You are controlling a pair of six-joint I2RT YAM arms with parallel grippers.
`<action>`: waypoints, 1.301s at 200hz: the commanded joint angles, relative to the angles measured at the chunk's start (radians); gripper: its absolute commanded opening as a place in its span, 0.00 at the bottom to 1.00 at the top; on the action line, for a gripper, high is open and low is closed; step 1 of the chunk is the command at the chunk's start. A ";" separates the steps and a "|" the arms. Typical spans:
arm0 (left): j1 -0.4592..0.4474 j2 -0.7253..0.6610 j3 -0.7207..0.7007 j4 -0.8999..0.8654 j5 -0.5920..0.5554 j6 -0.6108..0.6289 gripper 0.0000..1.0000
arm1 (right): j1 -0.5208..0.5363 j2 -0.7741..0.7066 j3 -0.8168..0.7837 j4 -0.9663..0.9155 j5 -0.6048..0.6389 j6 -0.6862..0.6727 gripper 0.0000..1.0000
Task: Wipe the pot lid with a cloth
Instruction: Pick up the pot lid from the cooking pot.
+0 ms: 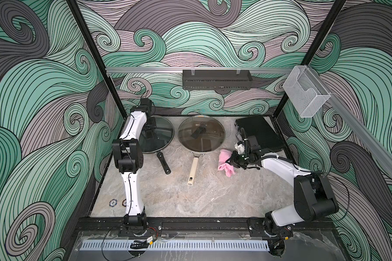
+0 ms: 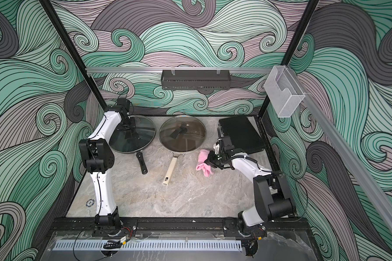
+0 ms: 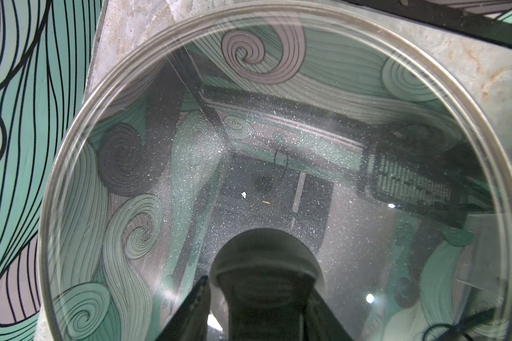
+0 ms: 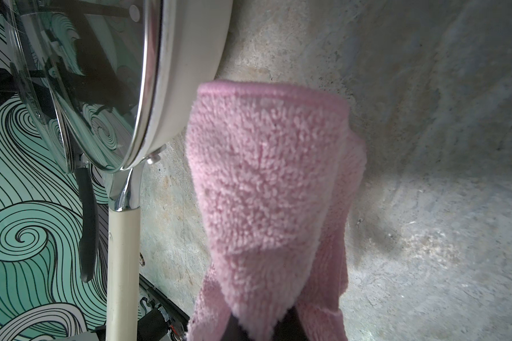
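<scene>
Two glass lids lie on two pans at the back of the table. The left pot lid [image 1: 162, 135] [image 2: 140, 137] [image 3: 278, 147] covers a black pan. My left gripper [image 1: 150, 132] [image 2: 128, 129] [image 3: 259, 290] straddles its black knob [image 3: 266, 262]. Both fingers [image 3: 195, 307] sit close against the knob, and a sliver of light shows beside one. The right lid [image 1: 209, 140] [image 2: 188, 137] [image 4: 80, 88] covers a cream-handled pan. Just right of that pan, my right gripper [image 1: 232, 161] [image 2: 211, 159] [image 4: 263, 326] is shut on the bunched pink cloth [image 1: 225, 161] [image 2: 203, 163] [image 4: 266, 192].
The black pan handle [image 1: 164, 163] and the cream handle [image 1: 193, 168] point toward the front. A black case [image 1: 260, 133] lies at the back right behind my right arm. A black rack [image 1: 216, 79] and a clear holder [image 1: 306, 92] hang on the rails. Poker chips [image 1: 113, 202] lie front left.
</scene>
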 commanded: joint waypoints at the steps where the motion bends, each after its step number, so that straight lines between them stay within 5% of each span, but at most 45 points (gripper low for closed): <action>1: 0.009 0.025 0.042 -0.025 0.018 0.009 0.46 | 0.003 0.010 0.003 0.007 0.000 0.011 0.00; 66: 0.008 0.022 0.047 -0.049 0.024 0.005 0.27 | 0.004 0.009 0.000 0.007 -0.001 0.014 0.00; 97: 0.009 0.022 0.062 -0.058 0.019 0.007 0.00 | 0.005 0.002 -0.001 0.007 0.003 0.016 0.00; 260: 0.008 -0.115 0.061 -0.044 0.053 0.100 0.00 | 0.013 -0.021 -0.003 0.037 0.007 0.028 0.00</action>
